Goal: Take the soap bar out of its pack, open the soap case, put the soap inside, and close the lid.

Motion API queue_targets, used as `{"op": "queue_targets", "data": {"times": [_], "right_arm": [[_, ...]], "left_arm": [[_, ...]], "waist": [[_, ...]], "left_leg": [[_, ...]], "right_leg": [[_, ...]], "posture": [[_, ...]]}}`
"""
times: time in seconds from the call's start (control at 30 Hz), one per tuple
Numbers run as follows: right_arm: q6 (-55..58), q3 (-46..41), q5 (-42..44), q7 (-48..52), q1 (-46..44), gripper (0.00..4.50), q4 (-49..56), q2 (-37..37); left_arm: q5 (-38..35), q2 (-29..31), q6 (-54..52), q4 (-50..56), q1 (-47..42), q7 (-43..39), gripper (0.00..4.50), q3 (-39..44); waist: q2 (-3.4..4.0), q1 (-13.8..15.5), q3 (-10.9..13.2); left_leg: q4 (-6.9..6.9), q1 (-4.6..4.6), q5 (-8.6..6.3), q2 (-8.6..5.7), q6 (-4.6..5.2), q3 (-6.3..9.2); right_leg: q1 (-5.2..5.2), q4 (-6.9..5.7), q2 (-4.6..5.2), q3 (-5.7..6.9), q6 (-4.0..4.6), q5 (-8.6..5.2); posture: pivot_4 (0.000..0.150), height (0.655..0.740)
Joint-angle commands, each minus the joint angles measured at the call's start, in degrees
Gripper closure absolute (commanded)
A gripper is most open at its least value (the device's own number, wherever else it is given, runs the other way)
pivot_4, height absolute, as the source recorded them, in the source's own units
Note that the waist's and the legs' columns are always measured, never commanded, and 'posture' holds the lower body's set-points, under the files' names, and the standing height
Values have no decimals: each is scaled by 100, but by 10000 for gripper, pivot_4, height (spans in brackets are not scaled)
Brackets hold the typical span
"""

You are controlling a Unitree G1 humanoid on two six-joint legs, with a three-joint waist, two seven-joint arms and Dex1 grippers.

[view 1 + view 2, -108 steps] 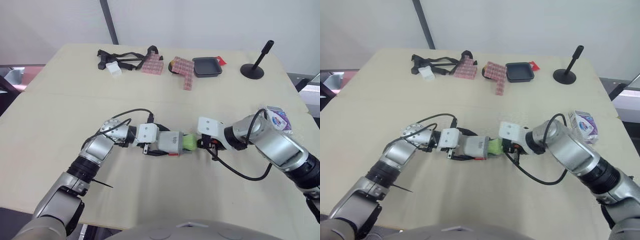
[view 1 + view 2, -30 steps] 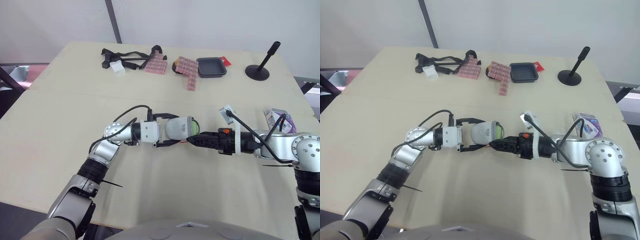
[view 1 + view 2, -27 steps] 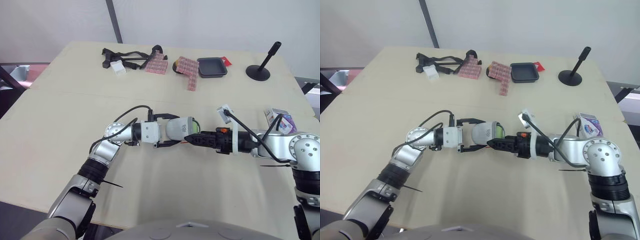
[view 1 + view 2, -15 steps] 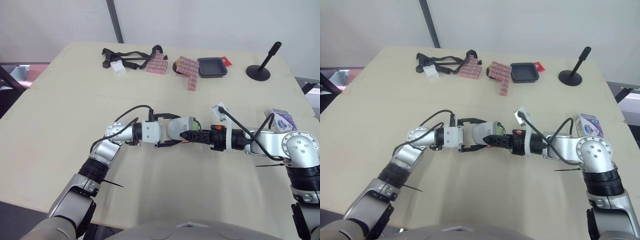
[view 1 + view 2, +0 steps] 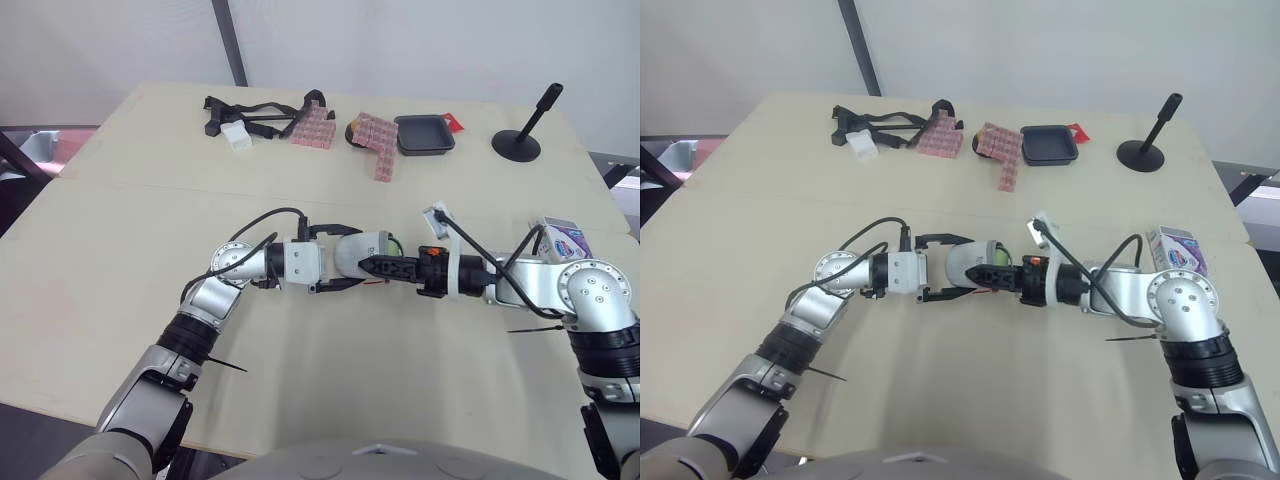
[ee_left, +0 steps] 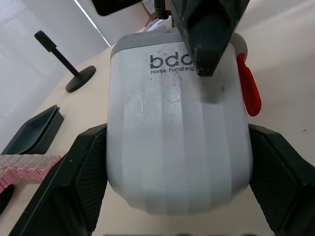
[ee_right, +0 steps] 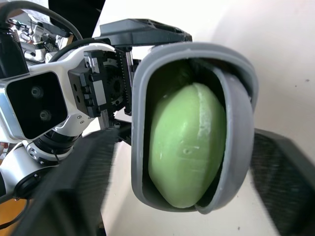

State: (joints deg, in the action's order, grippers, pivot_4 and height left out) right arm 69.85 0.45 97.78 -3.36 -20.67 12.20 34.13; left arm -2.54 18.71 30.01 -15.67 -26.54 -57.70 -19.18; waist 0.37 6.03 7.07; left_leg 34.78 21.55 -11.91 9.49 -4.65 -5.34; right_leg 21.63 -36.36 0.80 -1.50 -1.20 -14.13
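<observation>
Beige table point(image 5: 130, 250) — black tray point(image 5: 424, 134), soap pack point(image 5: 563, 240), stand point(image 5: 524, 140)

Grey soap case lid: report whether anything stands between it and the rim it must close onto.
Nothing visible does. The oval green soap bar sits inside the grey plastic soap case, whose lid stands ajar with only an open gap to the rim.

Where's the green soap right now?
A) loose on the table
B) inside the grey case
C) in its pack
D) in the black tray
B: the right wrist view shows the green soap sitting inside the grey soap case, which the left gripper clamps from both sides.
</observation>
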Motion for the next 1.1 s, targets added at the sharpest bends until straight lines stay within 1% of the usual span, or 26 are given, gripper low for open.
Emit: {"op": "queue_targets", "data": {"times": [0.03,0.07,0.1,0.47,0.87,0.93,1.1], "right_arm": [[-73,-11,75,41,-53,18359,118,62],[-55,4,64,70,-52,22325,138,80],[-41,21,48,96,-50,24264,160,100],[37,172,-291,427,9,24414,281,317],[-3,164,-395,631,-12,24414,309,310],[-9,160,-409,645,-2,24414,321,307],[1,133,-459,712,35,24417,359,291]], "left_arm": [[-61,-4,127,102,-90,50,10471,39],[-62,-5,128,95,-92,46,10471,37],[-59,-4,136,83,-95,47,10471,32],[-36,-37,183,9,-139,104,10471,30],[-147,-61,97,-52,-181,116,10471,98],[-167,-59,60,-48,-178,94,21,98],[-487,-52,-459,46,-172,-159,0,130]], "waist": [[0,0,0],[0,0,0],[0,1,0],[-1,1,0],[-1,1,0],[0,2,0],[-1,2,0]], "left_leg": [[0,0,0,0,0,0],[0,0,0,0,0,0],[0,3,0,0,0,1],[0,6,0,0,-1,0],[0,6,0,0,0,1],[0,6,0,0,0,1],[0,3,0,0,0,1]], "right_leg": [[0,0,0,0,0,0],[0,0,0,0,0,0],[0,0,0,1,0,0],[-1,2,0,2,0,0],[-1,2,0,2,0,0],[0,2,0,2,0,0],[0,2,0,2,0,0]], "posture": [[1500,7400],[1500,7400],[1500,7400],[1500,7400],[1500,7400],[1500,7400],[1500,7400]]}}
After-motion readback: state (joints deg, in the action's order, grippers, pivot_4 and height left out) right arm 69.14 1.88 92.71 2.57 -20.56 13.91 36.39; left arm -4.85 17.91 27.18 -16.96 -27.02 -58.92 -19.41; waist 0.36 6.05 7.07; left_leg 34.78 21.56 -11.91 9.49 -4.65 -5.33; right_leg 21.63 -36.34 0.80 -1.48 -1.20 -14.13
